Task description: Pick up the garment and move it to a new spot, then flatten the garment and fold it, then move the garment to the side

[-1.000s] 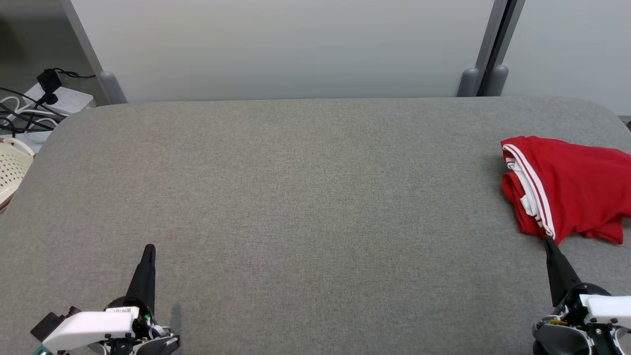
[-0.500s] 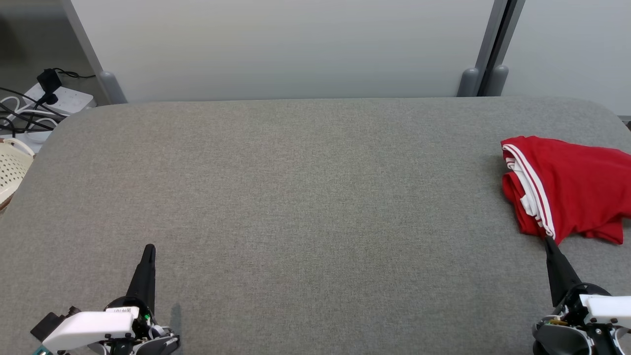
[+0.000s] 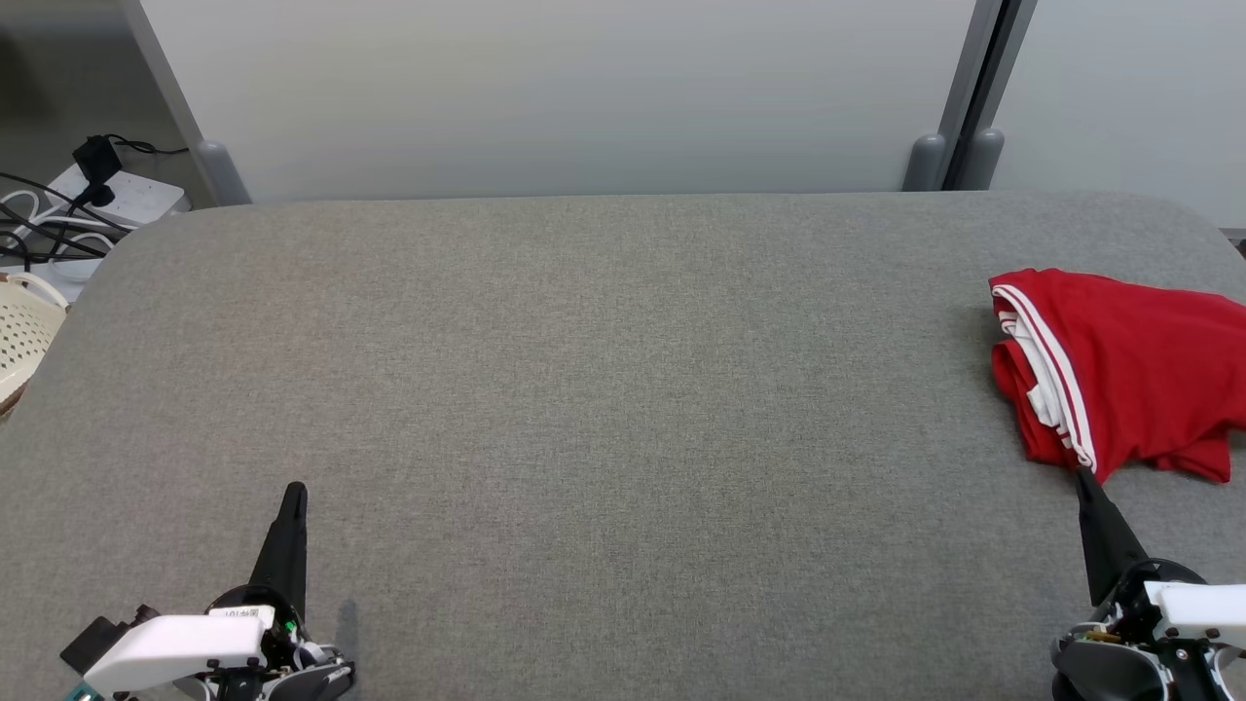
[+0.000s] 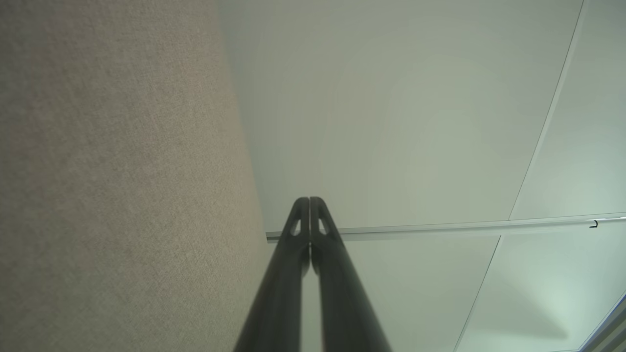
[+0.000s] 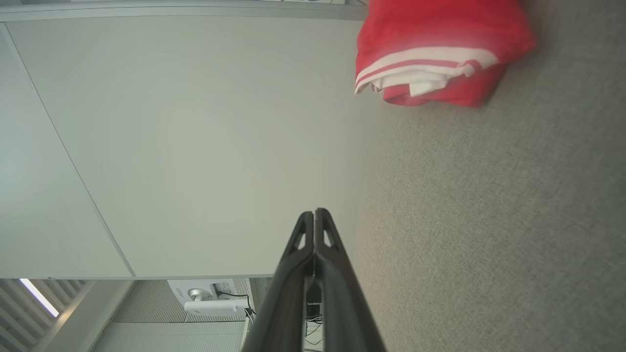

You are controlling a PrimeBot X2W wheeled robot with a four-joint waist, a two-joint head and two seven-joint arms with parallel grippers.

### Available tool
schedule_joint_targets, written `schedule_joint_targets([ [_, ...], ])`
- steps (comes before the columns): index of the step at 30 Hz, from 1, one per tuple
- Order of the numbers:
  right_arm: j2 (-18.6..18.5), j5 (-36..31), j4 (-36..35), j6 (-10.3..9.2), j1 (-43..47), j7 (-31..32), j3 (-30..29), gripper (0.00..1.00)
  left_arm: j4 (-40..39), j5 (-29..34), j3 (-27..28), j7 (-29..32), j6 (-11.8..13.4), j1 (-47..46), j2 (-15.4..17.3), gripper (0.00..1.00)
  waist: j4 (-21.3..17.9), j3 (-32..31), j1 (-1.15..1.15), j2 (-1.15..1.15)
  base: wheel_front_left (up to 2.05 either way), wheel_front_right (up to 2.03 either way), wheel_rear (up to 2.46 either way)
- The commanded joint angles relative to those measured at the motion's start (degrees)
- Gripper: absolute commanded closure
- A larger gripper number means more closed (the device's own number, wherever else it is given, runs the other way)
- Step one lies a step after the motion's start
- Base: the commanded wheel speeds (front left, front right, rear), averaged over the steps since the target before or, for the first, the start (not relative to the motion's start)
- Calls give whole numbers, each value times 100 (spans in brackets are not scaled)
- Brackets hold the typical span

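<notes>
Folded red garment lies at the table's right edge, the task apparently complete. Left gripper and right gripper rest closed, empty; no grasp needed.

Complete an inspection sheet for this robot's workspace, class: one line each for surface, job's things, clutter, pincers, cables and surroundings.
Surface: grey fabric-covered table, rounded far corners, mostly bare.
Job's things: red garment with white stripes, folded into a bundle at the table's right edge, partly cut off in the head view.
Clutter: nothing seen on the table.
Pincers: left pincer shut, holding nothing, near the lower left; right pincer shut, holding nothing, tip just short of the garment's near edge.
Cables: dark and white cables with a power strip on the floor, off the table's far left corner.
Surroundings: pale wall panels behind; a perforated cream basket at the left edge.
</notes>
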Motion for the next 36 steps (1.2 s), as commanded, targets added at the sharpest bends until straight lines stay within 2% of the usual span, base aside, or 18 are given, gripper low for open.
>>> schedule_joint_targets([
  [1, -53, 66, -188, 2, -95, 44, 108, 100, -168, -31, 186, 36, -47, -269, 104, 100, 0, 0, 0, 0, 0, 0, 0],
  [36, -53, 66, -188, 2, -95, 43, 108, 100, -168, -31, 186, 36, -47, -269, 104, 100, 0, 0, 0, 0, 0, 0, 0],
])
